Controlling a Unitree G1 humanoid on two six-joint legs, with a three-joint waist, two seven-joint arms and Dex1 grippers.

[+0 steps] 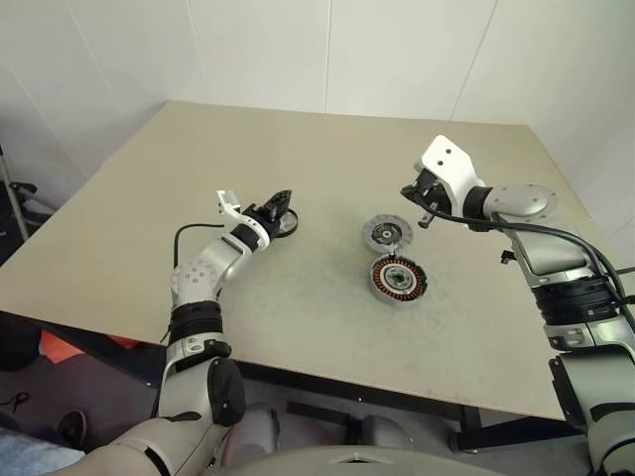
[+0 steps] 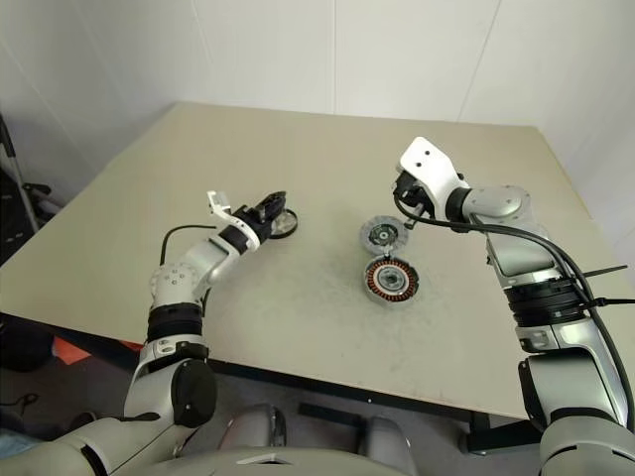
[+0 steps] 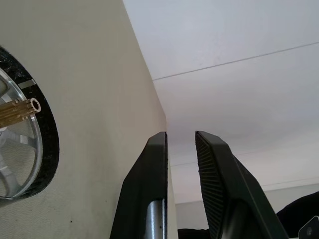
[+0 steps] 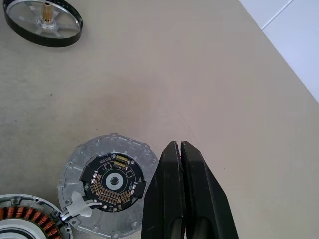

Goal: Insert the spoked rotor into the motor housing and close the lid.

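My left end effector (image 1: 281,210) hovered just over the spoked rotor (image 1: 284,226), fingers (image 3: 149,189) a narrow gap apart and holding nothing; the rotor lay flat on the counter (image 1: 298,149). To its right, well apart, sat the lid (image 1: 385,234), and touching it on the near side the motor housing (image 1: 398,279). My right end effector (image 1: 425,203), fully closed and empty, hung just beyond the lid. Risk as I judged it: that narrow gap could skid off the thin rim and push the rotor away.
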